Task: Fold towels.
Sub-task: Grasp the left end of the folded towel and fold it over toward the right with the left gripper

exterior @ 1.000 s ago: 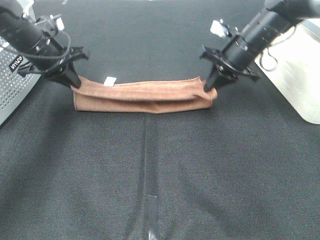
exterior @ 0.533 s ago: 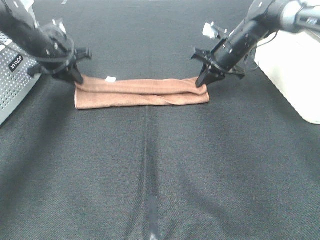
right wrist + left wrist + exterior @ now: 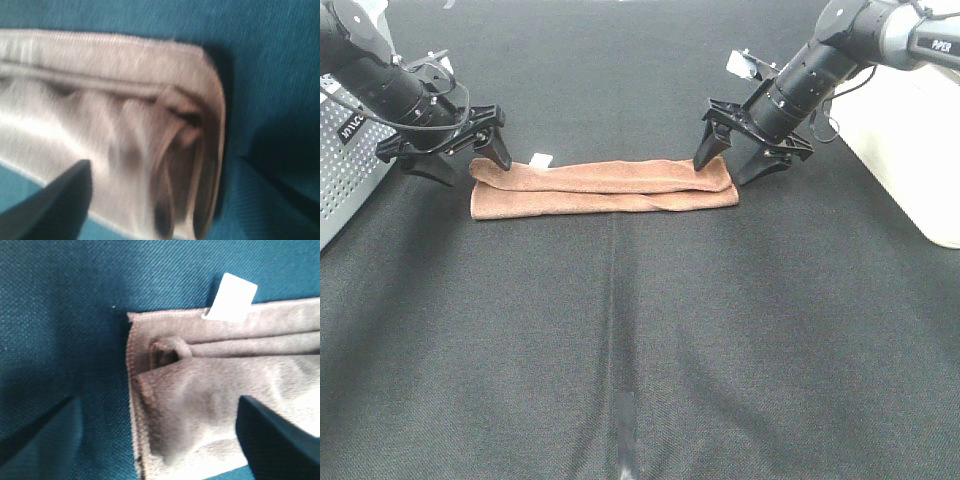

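Now the left gripper and right gripper have let go of the folded towel.

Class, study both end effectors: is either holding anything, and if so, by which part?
Nothing is held. The left end effector and the right end effector both stand open at the ends of the folded towel, which lies loose.

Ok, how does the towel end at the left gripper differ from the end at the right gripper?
The end at the left gripper has a white tag; the end at the right gripper shows none. The left end is folded over with its stitched hem exposed; the right end bunches into rounded, creased layers. Both ends of the towel rest on the table between open jaws, ungripped.
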### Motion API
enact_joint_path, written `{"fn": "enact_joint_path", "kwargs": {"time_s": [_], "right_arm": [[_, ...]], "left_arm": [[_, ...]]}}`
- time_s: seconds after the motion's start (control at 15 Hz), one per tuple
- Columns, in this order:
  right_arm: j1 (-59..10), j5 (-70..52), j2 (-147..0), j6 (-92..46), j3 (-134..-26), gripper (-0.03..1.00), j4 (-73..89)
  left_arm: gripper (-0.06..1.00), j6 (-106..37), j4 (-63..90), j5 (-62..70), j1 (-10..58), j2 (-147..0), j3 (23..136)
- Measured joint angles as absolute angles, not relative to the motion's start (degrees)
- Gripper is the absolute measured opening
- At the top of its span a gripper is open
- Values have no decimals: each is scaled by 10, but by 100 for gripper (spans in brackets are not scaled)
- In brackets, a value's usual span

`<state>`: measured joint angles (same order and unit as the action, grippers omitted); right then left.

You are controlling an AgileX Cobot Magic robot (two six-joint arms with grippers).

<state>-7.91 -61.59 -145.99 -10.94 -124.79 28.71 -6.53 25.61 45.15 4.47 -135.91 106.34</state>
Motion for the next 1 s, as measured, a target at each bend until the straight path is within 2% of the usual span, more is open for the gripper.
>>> {"fn": "enact_joint_path", "kwargs": {"time_s": [0.33, 0.53, 0.67, 0.8, 0.87, 1.0], "right_arm": [[-79, -622, -1453, -109, -1248, 76, 286], [-79, -622, -1453, -109, -1248, 76, 285], [-79, -622, -1453, -109, -1248, 76, 285], [-79, -622, -1453, -109, -1248, 76, 284], [-79, -622, -1453, -109, -1248, 76, 284], [-79, -623, -1453, -109, -1248, 76, 284]], "left_arm": [[81, -54, 276, 451, 49, -1383, 1064], [77, -54, 283, 441, 71, -1392, 1066], [62, -54, 284, 426, 84, -1395, 1067], [32, -52, 287, 419, 88, -1400, 1067], [10, -52, 289, 419, 88, -1403, 1067], [9, -52, 280, 426, 87, -1399, 1067]]}}
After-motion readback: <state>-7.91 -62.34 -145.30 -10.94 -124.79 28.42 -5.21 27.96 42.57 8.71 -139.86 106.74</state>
